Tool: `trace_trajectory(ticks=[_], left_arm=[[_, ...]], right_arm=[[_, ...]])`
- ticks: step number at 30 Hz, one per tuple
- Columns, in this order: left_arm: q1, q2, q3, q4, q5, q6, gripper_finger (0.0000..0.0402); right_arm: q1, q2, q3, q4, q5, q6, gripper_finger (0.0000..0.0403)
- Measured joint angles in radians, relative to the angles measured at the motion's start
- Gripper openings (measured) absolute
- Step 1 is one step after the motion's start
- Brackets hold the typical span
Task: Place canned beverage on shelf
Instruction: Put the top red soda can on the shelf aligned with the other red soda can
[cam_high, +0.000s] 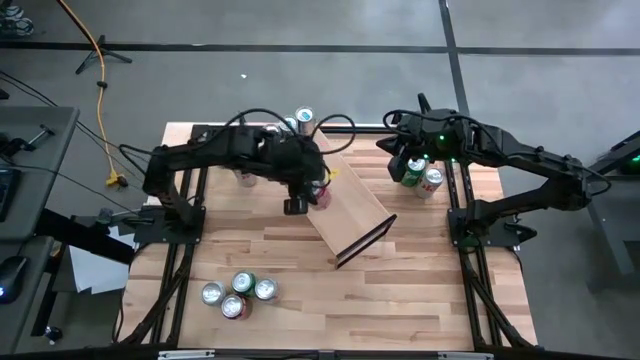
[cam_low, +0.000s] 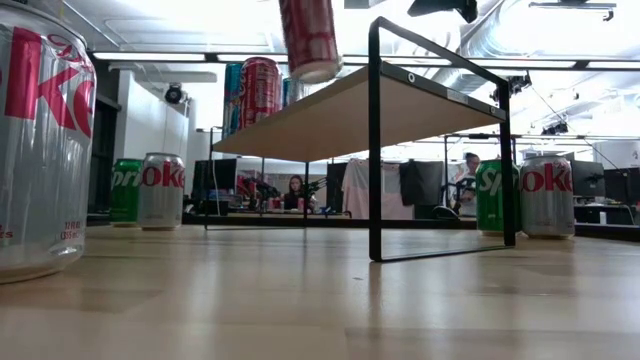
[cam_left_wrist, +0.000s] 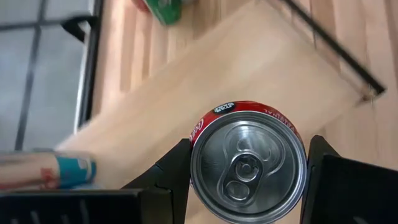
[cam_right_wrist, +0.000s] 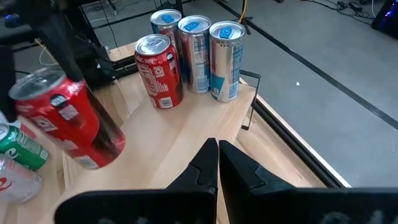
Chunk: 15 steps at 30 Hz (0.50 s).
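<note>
A red can (cam_left_wrist: 249, 163) hangs over the pale plank of the shelf (cam_high: 352, 215), which stands slantwise in the middle of the table. My left gripper (cam_high: 312, 192) is shut on that can above the plank's far half. On the plank's far end stand a red can (cam_right_wrist: 158, 71) and three slim blue-and-silver cans (cam_right_wrist: 198, 53). My right gripper (cam_right_wrist: 217, 155) is shut and holds nothing; it hovers at the table's far right, pointing toward the shelf. My left gripper pinches the red can's side wall just below the rim (cam_left_wrist: 198, 155), one finger (cam_left_wrist: 171, 177) on either side. The fingers slant down from above. The can is lifted clear of the plank and hangs tilted, its bottom (cam_low: 312, 62) above the shelf.
Several cans (cam_high: 237, 294) stand in a cluster near the table's front left. Two more (cam_high: 422, 178), one green and one silver, stand at the far right under my right arm, and others (cam_high: 246, 178) at the far left. The shelf's black end frame (cam_low: 375, 140) rises from the table.
</note>
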Motion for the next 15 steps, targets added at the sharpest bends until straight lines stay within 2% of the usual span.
trace_trajectory(ticks=[6, 15], left_arm=[[0.028, 0.057, 0.000, -0.034, 0.084, -0.022, 0.0117], [0.065, 0.099, 0.000, -0.011, 0.096, -0.018, 0.0118]], right_arm=[[0.000, 0.000, 0.000, -0.001, 0.000, 0.019, 0.0000], [0.000, 0.000, 0.000, 0.000, 0.000, 0.026, 0.0000]])
